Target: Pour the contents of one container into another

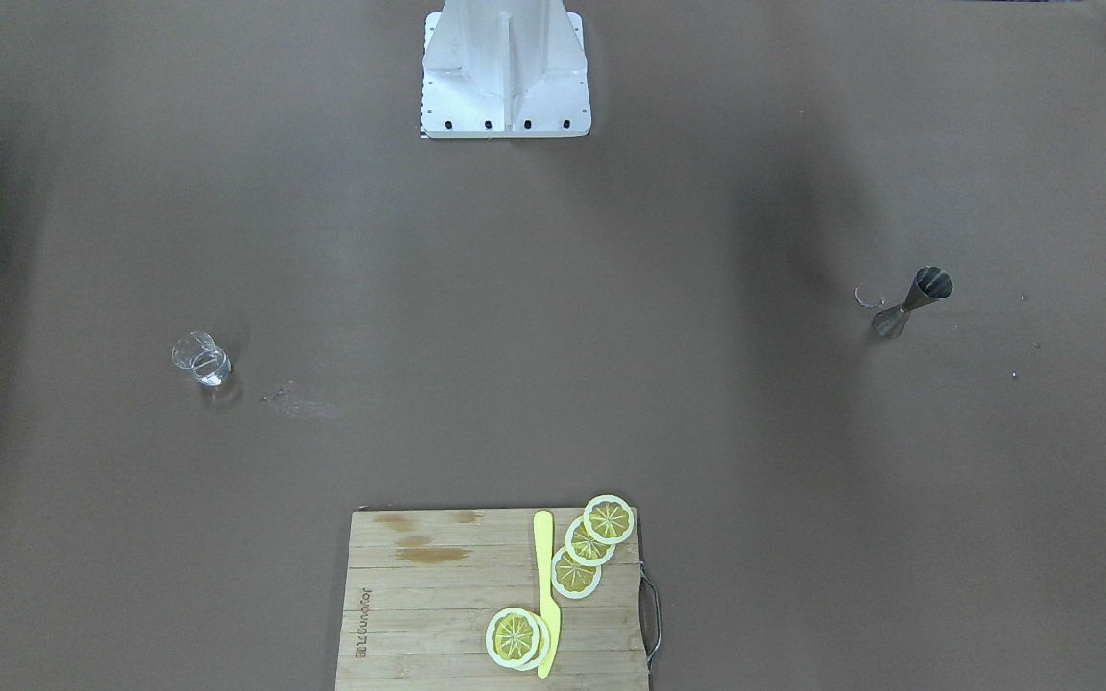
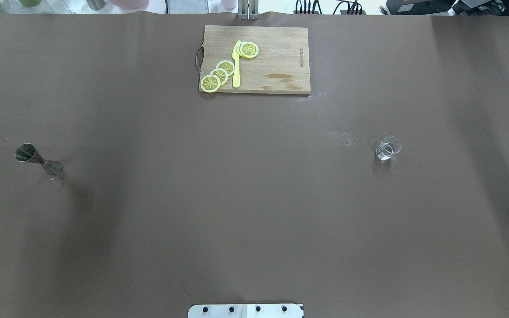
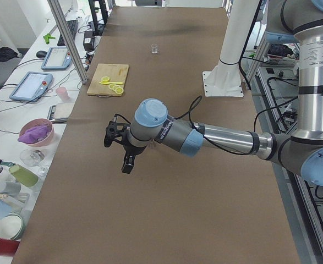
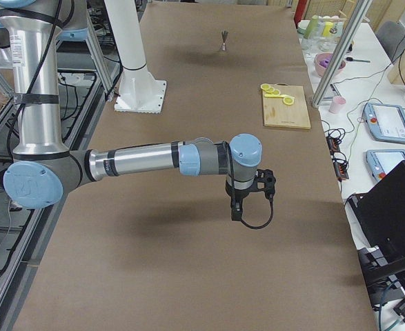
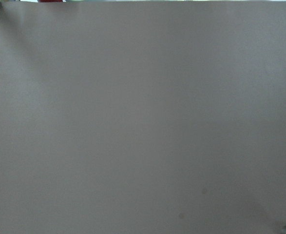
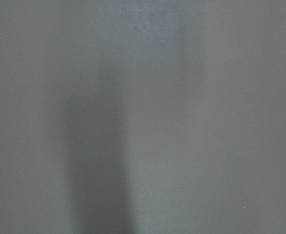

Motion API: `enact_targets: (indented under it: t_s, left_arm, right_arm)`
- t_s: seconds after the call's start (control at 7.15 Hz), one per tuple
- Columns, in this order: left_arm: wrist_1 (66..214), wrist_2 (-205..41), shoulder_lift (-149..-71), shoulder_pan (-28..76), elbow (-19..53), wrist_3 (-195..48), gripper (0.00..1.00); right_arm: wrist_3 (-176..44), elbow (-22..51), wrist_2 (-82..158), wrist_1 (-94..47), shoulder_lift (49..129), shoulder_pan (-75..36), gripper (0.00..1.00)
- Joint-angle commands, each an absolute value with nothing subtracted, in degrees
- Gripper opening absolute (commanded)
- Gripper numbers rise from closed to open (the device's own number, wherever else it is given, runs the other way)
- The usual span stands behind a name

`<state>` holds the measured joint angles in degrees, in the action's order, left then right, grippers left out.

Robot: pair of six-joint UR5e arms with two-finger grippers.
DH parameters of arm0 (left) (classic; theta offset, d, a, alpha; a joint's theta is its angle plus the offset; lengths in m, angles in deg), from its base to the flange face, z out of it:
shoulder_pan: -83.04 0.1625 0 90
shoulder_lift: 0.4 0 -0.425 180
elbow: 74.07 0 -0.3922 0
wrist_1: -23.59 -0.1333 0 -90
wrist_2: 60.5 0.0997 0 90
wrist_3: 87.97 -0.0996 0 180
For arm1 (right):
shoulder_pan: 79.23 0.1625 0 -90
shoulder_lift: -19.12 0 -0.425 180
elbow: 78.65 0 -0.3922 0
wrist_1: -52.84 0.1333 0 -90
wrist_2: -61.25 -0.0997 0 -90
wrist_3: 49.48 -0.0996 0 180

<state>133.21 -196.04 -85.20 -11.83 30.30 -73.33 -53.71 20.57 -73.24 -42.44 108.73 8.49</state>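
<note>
Standing upright on one cone, the jigger (image 2: 39, 160) sits on the table's left side, untouched. The glass (image 2: 388, 148) stands on the right side, well apart from it, with bare brown table between them. Neither arm is near either item: the left gripper (image 3: 123, 154) hangs over open table, and so does the right gripper (image 4: 238, 209). Both show only in the side views, and their fingers are apart. Both wrist cameras see mostly plain tabletop. A board (image 2: 281, 53) with lemon slices (image 2: 219, 75) and a yellow knife (image 2: 236, 64) lies at the far edge, centre, clear of the work. Judgement: pour not yet begun; the first step is a reach to the jigger. It should be light and rigid, but smooth metal with sloped walls is likely slippery. The narrow waist looks the best hold, since both cones would block slip up or down. Contents cannot be seen, so it should be kept level until over the glass. The glass looks fragile and light, with a small mouth. A knock could tip or slide it, so the pour calls for close aim without touching the rim.
</note>
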Motion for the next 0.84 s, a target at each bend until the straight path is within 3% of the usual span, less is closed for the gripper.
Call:
enact_targets:
  t_s: [0.0, 0.7]
  left_arm:
    - [135.1, -196.2, -85.6, -11.7, 30.8, -71.5, 0.98]
    - [136.2, -195.7, -85.0, -6.5, 35.8, -61.4, 0.96]
  right_arm:
    - [-53.8, 20.7, -73.0, -42.4, 108.7, 8.5, 1.0]
    - [-53.7, 20.9, -73.0, -42.4, 109.2, 8.6, 1.0]
